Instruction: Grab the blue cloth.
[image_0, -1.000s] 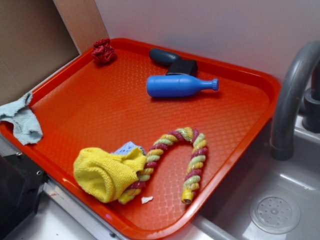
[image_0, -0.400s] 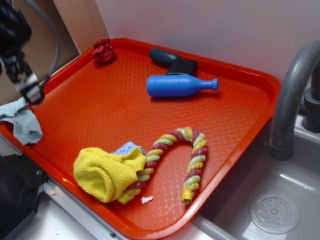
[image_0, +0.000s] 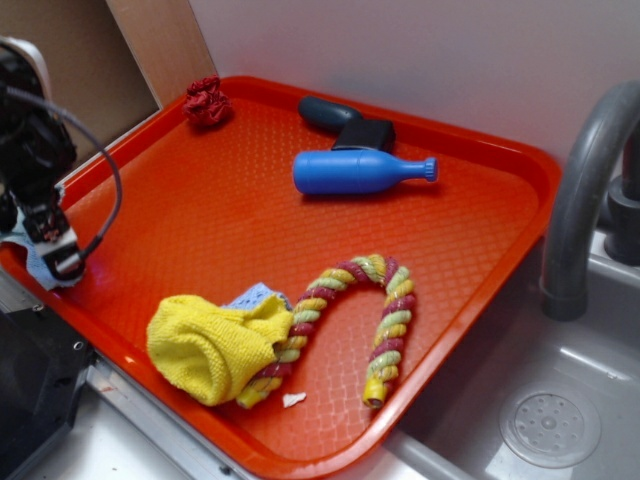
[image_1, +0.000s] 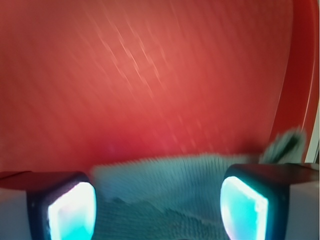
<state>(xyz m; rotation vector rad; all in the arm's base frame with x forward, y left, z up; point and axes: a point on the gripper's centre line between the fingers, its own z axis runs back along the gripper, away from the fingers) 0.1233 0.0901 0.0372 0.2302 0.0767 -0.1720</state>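
Reaching down at the tray's (image_0: 520, 200) left edge, the arm pointed its end effector (image_0: 58, 262) onto the blue cloth (image_1: 165, 195). In the wrist view, the fingers (image_1: 70, 210) stood wide apart, the cloth lay between them, ungripped. The cloth lay on the tray's left rim, largely hidden behind the arm.

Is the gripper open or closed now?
Open. In the wrist view the gripper has both fingers apart, with the blue cloth lying between them.
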